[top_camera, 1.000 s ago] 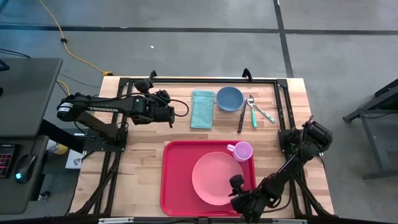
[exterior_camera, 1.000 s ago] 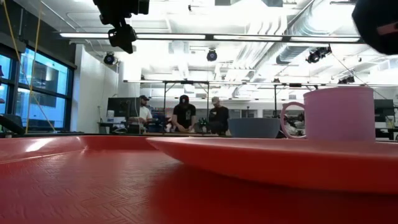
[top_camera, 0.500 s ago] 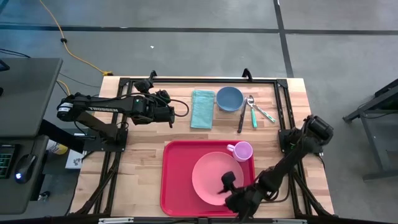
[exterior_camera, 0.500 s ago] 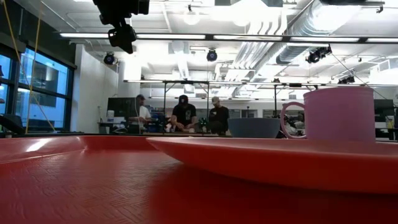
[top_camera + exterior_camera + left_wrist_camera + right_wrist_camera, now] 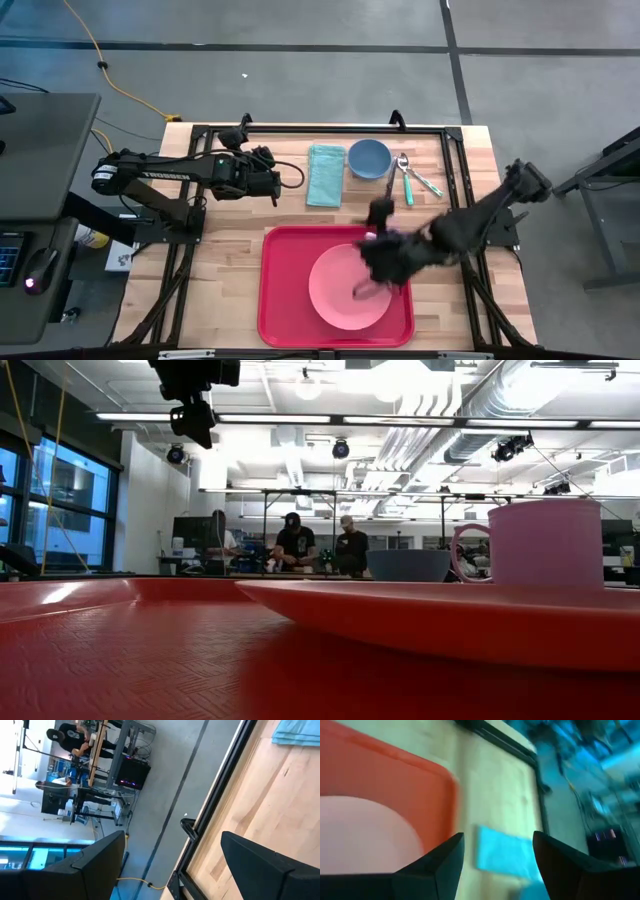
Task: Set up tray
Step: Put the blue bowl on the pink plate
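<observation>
The red tray (image 5: 285, 290) lies at the table's near middle, and a round pink plate (image 5: 335, 295) rests on it. A pink mug (image 5: 545, 545) stands upright beyond the plate in the low view. In the high view my right arm hides it. My right gripper (image 5: 375, 255) hangs open above the tray's far right part, with nothing between its fingers (image 5: 498, 837). My left gripper (image 5: 277, 182) waits open above the table's far left, beside a teal cloth (image 5: 325, 175).
A blue bowl (image 5: 368, 158) stands at the far middle, with cutlery (image 5: 408, 180) lying to its right. Bare wood stretches left of the tray. A black frame (image 5: 300, 128) runs along the table's edges. People stand far off in the room behind (image 5: 295, 545).
My right gripper has risen from the tray's near right corner. It has swung toward the far edge, across the plate, until it hangs over the mug's place. It has tipped up from pointing steeply down. Plate, mug and tray have stayed put.
</observation>
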